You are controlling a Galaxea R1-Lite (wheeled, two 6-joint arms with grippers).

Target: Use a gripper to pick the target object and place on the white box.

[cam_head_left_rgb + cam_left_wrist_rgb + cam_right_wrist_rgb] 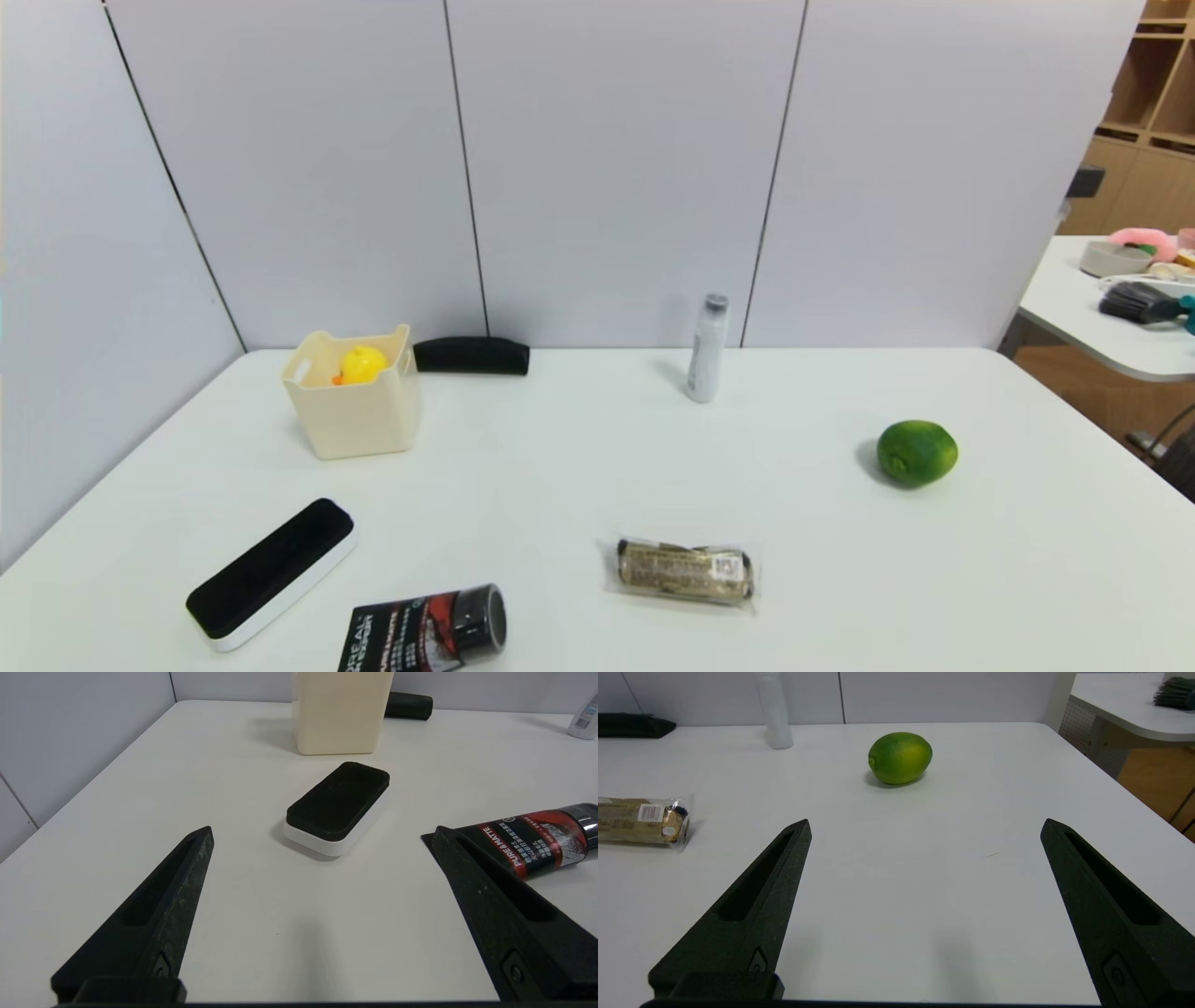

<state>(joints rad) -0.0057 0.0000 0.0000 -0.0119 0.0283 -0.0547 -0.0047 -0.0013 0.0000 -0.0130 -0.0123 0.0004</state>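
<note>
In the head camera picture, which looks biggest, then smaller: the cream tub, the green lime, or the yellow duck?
1. Cream tub
2. Green lime
3. Yellow duck, though it sits inside the tub, partly hidden, so its full size is unsure.

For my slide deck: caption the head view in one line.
Yellow duck toy sits inside the white box on the table, among eraser, lime, bottle and snack pack.

The tabletop point(579, 467) looks smooth and matt white; the white box point(355, 411) is smooth cream plastic; the eraser point(338, 795) has fuzzy black felt; the snack wrapper point(684, 571) is glossy film.
</note>
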